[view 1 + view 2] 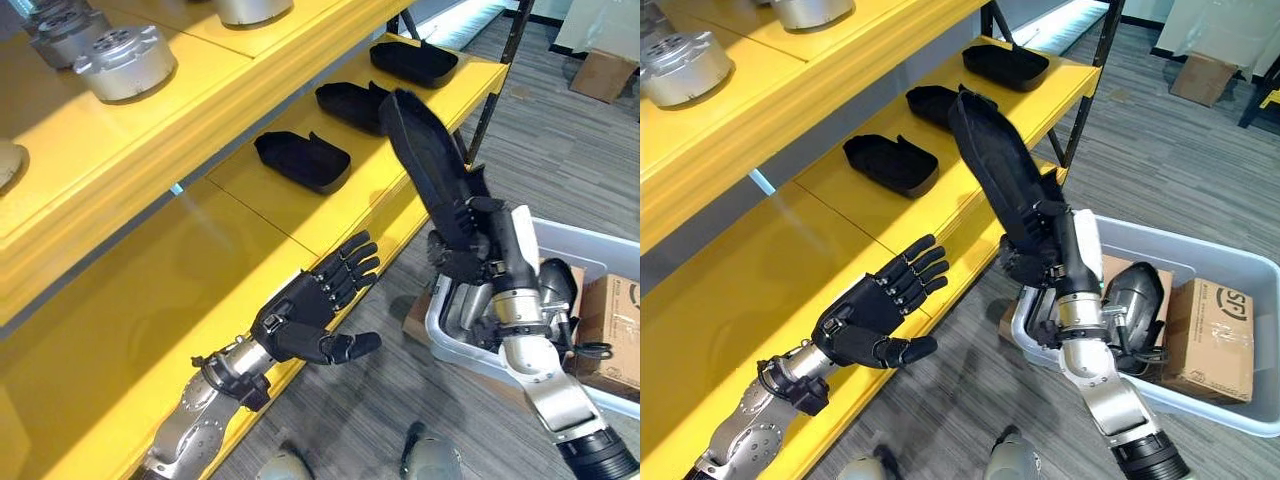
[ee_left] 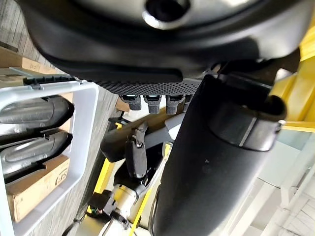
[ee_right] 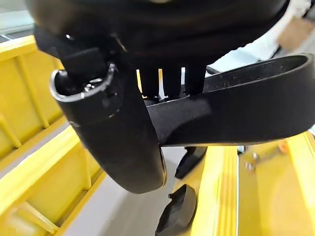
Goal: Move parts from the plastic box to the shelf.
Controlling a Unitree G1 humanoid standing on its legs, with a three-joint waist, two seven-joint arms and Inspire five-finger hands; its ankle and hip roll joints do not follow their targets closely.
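Observation:
My right hand [image 1: 465, 240] is shut on a long black shell part [image 1: 425, 150] and holds it upright, its tip leaning toward the yellow shelf [image 1: 150, 330]. The hand is above the shelf-side end of the plastic box [image 1: 590, 245]. In the right wrist view the fingers [image 3: 172, 78] curl over the part [image 3: 236, 103]. My left hand [image 1: 305, 315] is open, over the lower shelf's front edge, to the left of the held part and apart from it. Three similar black parts [image 1: 300, 160] [image 1: 345, 103] [image 1: 413, 62] lie in a row on the lower shelf.
Silver-grey parts [image 1: 1135, 295] and a cardboard carton [image 1: 1210, 340] lie in the plastic box. Round metal parts [image 1: 125, 62] stand on the upper shelf. A dark shelf post [image 1: 500, 70] rises at the shelf's far corner. A cardboard box [image 1: 603, 72] sits on the floor beyond.

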